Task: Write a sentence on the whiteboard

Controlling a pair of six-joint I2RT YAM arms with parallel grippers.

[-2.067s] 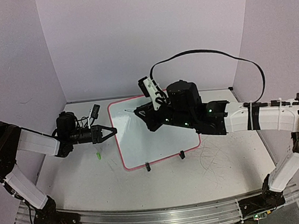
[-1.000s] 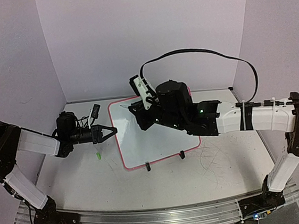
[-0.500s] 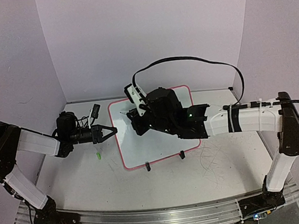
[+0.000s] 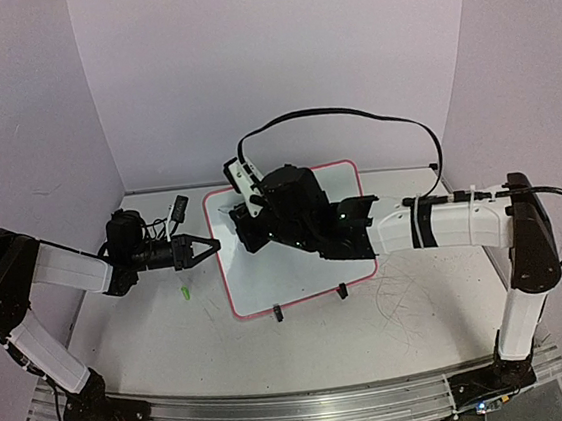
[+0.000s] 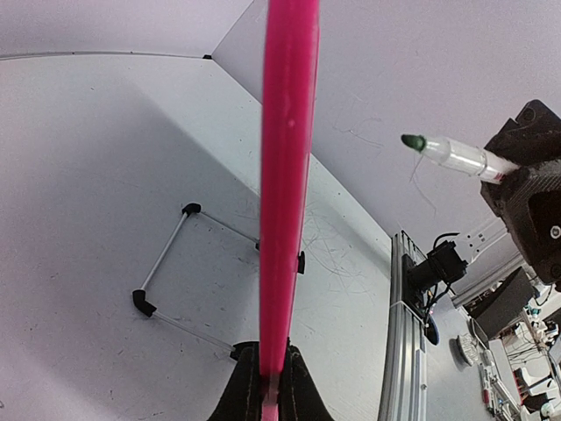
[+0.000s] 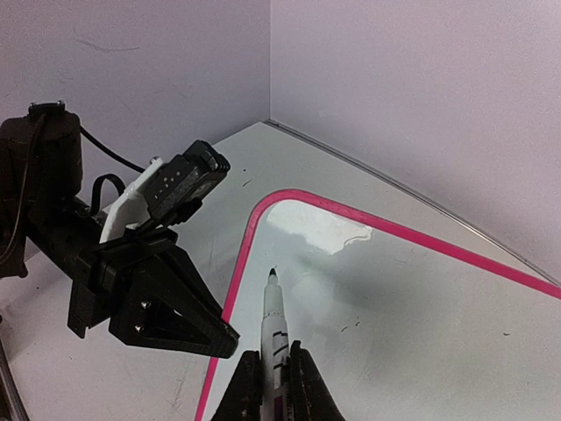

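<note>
L gripper (image 5: pixel 270 355) clamped on the whiteboard's (image 4: pixel 297 269) left rim so the board, mid table (image 4: pixel 175 352) on its feet, won't skid; R gripper (image 6: pixel 273 355) pinches the green marker (image 6: pixel 274 316), nib over the top-left corner, where I'd start line one; no words legible yet.

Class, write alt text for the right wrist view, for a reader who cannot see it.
The right gripper holds a marker, tip aimed at the pink-rimmed whiteboard near its corner. At left, the black left gripper clamps the board's rim.

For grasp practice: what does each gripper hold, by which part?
Left gripper: pink-rimmed white whiteboard, its edge. Right gripper: green-tipped white marker, its barrel.
</note>
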